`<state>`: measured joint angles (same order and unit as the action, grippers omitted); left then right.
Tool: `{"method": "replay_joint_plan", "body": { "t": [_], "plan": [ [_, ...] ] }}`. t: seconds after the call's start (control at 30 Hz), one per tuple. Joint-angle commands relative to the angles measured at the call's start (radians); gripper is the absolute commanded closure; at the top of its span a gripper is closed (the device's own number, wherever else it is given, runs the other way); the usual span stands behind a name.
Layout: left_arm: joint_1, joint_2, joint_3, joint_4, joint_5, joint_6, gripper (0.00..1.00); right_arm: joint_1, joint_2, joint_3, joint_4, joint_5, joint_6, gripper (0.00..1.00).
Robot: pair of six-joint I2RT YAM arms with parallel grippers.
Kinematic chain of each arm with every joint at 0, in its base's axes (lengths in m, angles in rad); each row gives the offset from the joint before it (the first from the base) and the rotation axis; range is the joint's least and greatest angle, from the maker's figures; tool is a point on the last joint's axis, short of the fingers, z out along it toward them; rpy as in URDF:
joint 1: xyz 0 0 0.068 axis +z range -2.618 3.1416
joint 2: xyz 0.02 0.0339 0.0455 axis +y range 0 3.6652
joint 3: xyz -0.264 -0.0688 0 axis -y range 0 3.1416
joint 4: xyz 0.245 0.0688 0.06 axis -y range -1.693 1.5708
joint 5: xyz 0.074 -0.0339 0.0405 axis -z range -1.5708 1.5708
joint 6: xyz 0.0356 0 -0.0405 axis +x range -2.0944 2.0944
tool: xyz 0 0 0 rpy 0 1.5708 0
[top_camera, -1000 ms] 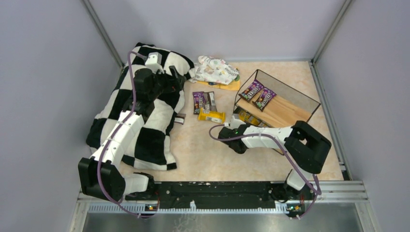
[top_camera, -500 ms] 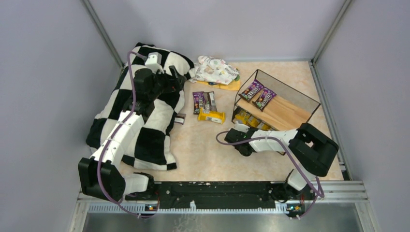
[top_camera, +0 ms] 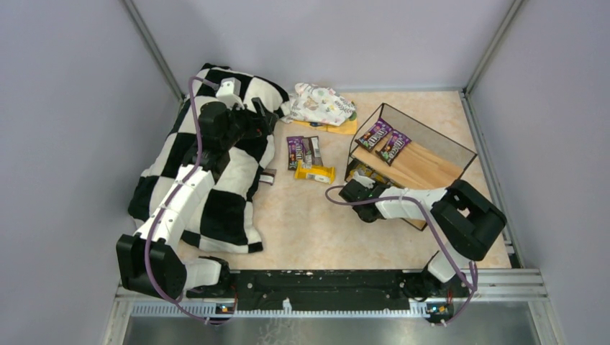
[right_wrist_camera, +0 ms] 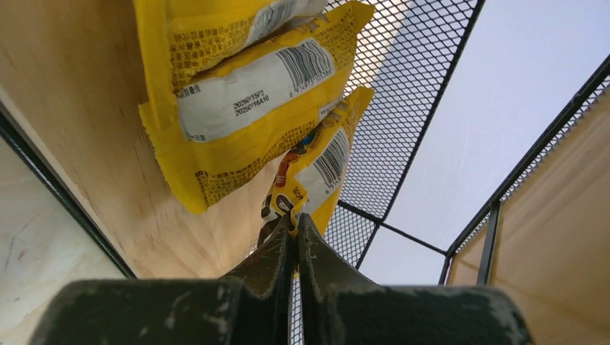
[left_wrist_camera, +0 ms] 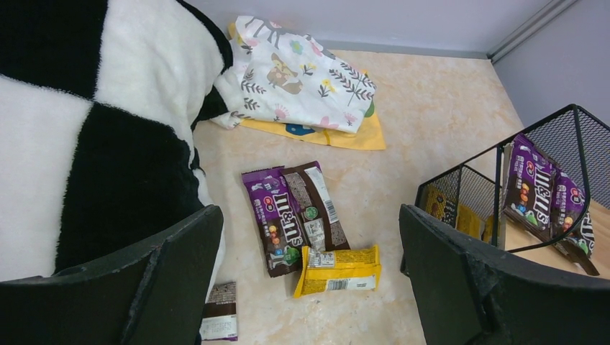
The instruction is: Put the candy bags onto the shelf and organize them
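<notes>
The right pincer (right_wrist_camera: 293,223) has shifted rightward, up against the shelf (top_camera: 424,167) at its lower tier.

Brand mark "m&m's", white lettering running lengthwise, appears on the glossy purple candy packet (left_wrist_camera: 277,226) lying flat on the beige table (left_wrist_camera: 431,122), left of the black wire rack (left_wrist_camera: 498,194). The same "m&m's" mark appears on the two glossy purple packets (left_wrist_camera: 529,183) on the rack's upper wooden board. In the right wrist view, the yellow candy packet (right_wrist_camera: 237,93) on the lower board carries a white panel with a barcode and two code lines, both starting "2025" — the remaining characters are not reliably legible. The brown packet (left_wrist_camera: 316,205) and the yellow packet (left_wrist_camera: 338,269) on the table also carry barcodes — digits too small to read.
</notes>
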<state>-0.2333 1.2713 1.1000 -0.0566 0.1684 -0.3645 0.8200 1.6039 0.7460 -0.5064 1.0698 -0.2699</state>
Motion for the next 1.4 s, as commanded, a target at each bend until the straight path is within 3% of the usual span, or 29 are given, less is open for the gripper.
{"method": "replay_joint_plan", "body": {
  "t": [0.0,0.27,0.57,0.93,1.17,1.37],
  "plan": [
    [0.004,-0.014,0.039,0.039,0.018,-0.004,0.02,-0.005,0.007,-0.013,0.045,-0.014,-0.029,1.00],
    [0.003,-0.016,0.040,0.038,0.020,-0.007,0.02,-0.006,0.059,-0.012,0.035,-0.018,-0.013,1.00],
    [0.003,-0.020,0.044,0.038,0.033,-0.010,0.02,0.005,0.027,-0.002,-0.027,-0.035,0.042,0.83],
    [0.004,-0.018,0.046,0.035,0.033,-0.008,0.02,0.108,-0.009,-0.002,-0.095,-0.068,0.091,0.64],
    [0.003,-0.014,0.046,0.034,0.035,-0.008,0.02,0.119,-0.093,-0.010,-0.085,-0.149,0.073,0.65],
    [0.004,-0.003,0.046,0.034,0.041,-0.011,0.02,0.112,-0.067,-0.022,-0.064,-0.110,0.066,0.64]
  ]
}}
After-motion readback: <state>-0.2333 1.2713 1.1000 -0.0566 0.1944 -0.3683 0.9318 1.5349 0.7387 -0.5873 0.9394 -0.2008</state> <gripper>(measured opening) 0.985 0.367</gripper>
